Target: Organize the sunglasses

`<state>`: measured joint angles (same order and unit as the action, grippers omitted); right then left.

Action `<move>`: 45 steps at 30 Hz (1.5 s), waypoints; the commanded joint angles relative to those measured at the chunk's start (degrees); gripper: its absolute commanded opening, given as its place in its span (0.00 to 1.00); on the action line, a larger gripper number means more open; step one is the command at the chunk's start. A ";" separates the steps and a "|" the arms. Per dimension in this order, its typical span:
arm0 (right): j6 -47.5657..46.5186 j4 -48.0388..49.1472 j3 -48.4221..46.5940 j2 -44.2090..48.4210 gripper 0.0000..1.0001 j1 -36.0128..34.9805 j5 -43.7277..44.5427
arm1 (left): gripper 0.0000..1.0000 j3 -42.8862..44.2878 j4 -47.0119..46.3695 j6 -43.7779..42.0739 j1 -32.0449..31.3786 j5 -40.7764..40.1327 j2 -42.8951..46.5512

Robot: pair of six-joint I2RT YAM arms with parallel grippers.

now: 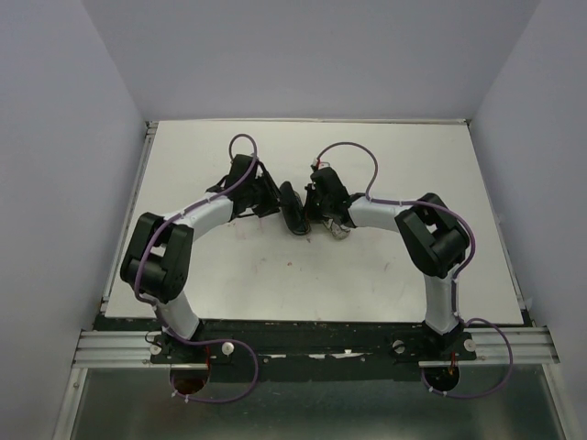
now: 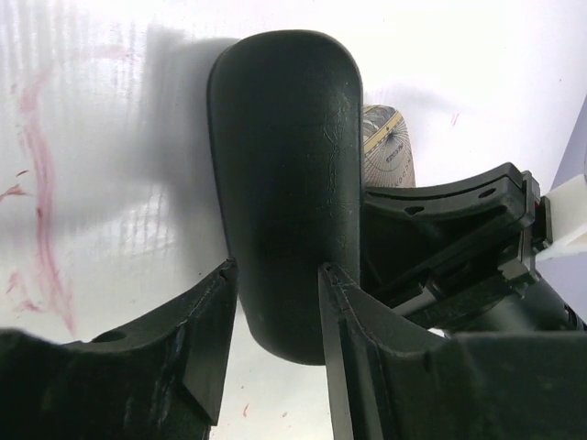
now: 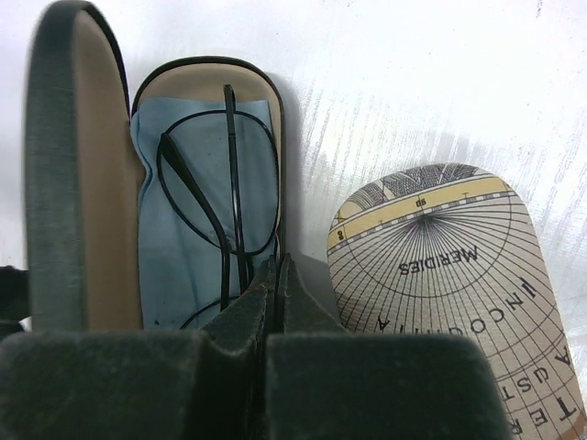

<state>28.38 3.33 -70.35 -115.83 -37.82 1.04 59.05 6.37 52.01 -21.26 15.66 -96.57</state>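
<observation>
The black hard case (image 3: 73, 174) stands open, showing its tan lining. The dark thin-framed sunglasses (image 3: 215, 183) lie folded inside it on a blue cloth (image 3: 165, 247). My right gripper (image 3: 277, 275) is shut, pinching the case's near right rim. My left gripper (image 2: 275, 270) is part open at the end of the raised case lid (image 2: 284, 183), one finger on each side. In the top view both grippers, left (image 1: 271, 197) and right (image 1: 314, 206), meet at the case (image 1: 293, 209) at the table's middle. The pink-purple pair is not visible.
A beige soft pouch (image 3: 449, 284) printed with a map dial lies flat right of the case, and its tip shows in the left wrist view (image 2: 390, 147). Red marker stains (image 2: 41, 183) mark the white table (image 1: 404, 165). Walls enclose the table on three sides.
</observation>
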 commanded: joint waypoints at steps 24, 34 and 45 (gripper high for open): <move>4.40 0.18 4.60 5.17 0.25 1.52 -4.99 | 0.53 13.11 17.18 -4.37 -3.79 -2.82 -13.02; 6.25 1.77 8.82 9.56 0.48 4.69 -10.27 | 0.54 15.22 19.03 -5.07 -4.32 -2.83 -14.43; 6.60 0.62 9.70 13.88 0.57 5.66 -9.21 | 0.55 16.27 19.29 -5.69 -5.20 -2.04 -14.87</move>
<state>34.57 3.68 -60.38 -103.11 -32.14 -6.42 74.50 22.39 47.77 -25.78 14.79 -109.34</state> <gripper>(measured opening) 0.554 0.544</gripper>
